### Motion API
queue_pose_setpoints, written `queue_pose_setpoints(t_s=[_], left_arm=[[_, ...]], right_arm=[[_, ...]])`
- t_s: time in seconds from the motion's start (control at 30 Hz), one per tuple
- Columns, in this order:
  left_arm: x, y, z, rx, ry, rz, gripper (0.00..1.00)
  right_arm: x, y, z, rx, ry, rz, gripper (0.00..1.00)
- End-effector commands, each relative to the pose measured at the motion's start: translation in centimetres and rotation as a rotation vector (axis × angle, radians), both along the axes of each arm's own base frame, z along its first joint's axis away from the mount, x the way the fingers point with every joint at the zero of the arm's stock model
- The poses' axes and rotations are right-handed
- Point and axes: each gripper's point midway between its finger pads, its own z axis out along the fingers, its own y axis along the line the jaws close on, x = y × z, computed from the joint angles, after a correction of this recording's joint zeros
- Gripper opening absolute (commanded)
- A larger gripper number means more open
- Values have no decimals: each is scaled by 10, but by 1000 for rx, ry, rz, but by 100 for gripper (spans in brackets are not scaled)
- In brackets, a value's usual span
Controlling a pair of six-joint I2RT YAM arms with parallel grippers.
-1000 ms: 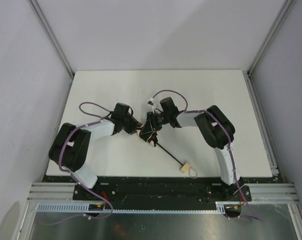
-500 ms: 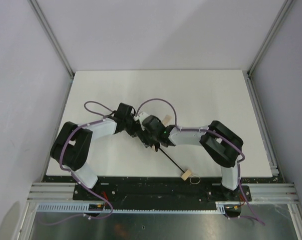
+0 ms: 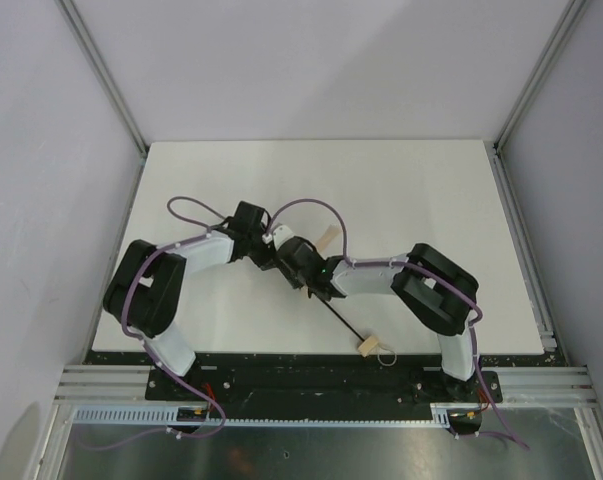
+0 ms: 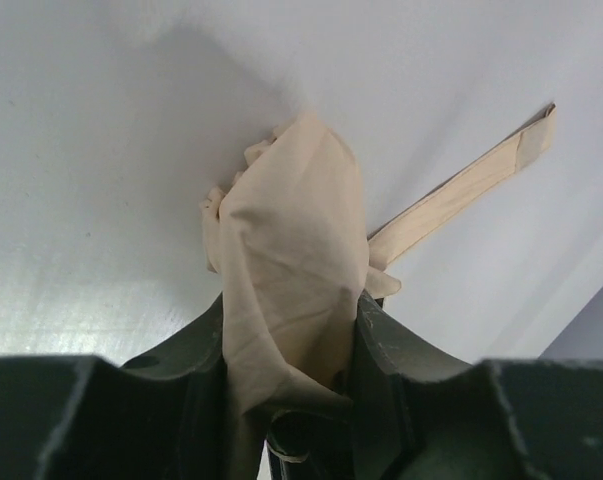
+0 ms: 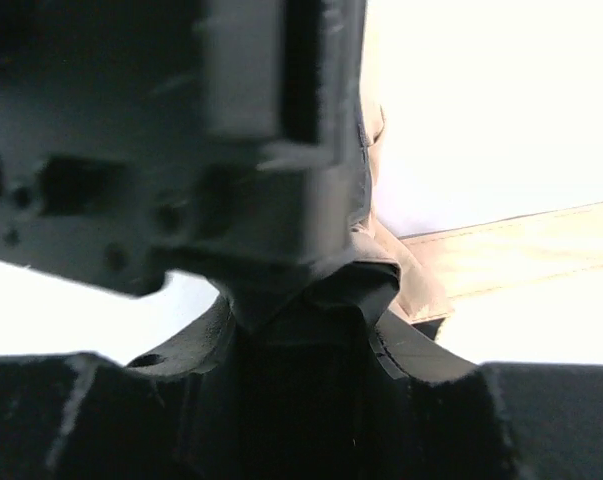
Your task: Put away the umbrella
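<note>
**A:** From above, where is the umbrella?

**B:** The umbrella [image 3: 338, 316] lies slantwise on the counter [image 3: 401, 190], with its handle [image 3: 369, 346] at the near edge. Its canopy end is hidden where the left arm [image 3: 196, 255] and right arm [image 3: 366, 277] meet. I judge both crowd that end to gather the loose cloth for wrapping.

**A:** And the left wrist view?

**B:** The left fingers [image 4: 381, 345] are clenched on a bunch of tan canopy [image 4: 291, 230], pinning it. The closure strap [image 4: 471, 180] lies free on the counter beyond.

**A:** The right wrist view?

**B:** A dark housing [image 5: 181, 130] blocks most of it. The right fingers [image 5: 421, 355] sit just beneath, with a little tan cloth beside them. I cannot tell whether they grip anything.

**A:** What differs from a second ago?

**B:** The right wrist has turned while staying over the canopy, close against the left. The handle has slid slightly toward the near edge, and the strap now shows on the far side.
</note>
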Motion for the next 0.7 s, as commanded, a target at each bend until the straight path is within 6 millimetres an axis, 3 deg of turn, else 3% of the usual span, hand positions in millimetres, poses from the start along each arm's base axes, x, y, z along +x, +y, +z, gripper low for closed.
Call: queue_pose_setpoints(t_s=[0.0, 0.13, 0.23, 0.4, 0.67], left_arm=[[-30, 25, -30, 143, 118, -59, 9], [-19, 25, -18, 122, 46, -67, 58], [-15, 25, -10, 100, -15, -71, 78], [-17, 24, -10, 77, -48, -87, 85], [-36, 15, -38, 59, 31, -114, 84]], right_arm=[[-36, -36, -85, -19, 410, -5, 0], [-51, -28, -87, 123, 598, 38, 0], [-56, -19, -81, 220, 687, 75, 0], [-58, -9, -72, 373, 817, 110, 0], [-50, -8, -61, 590, 1018, 93, 0]])
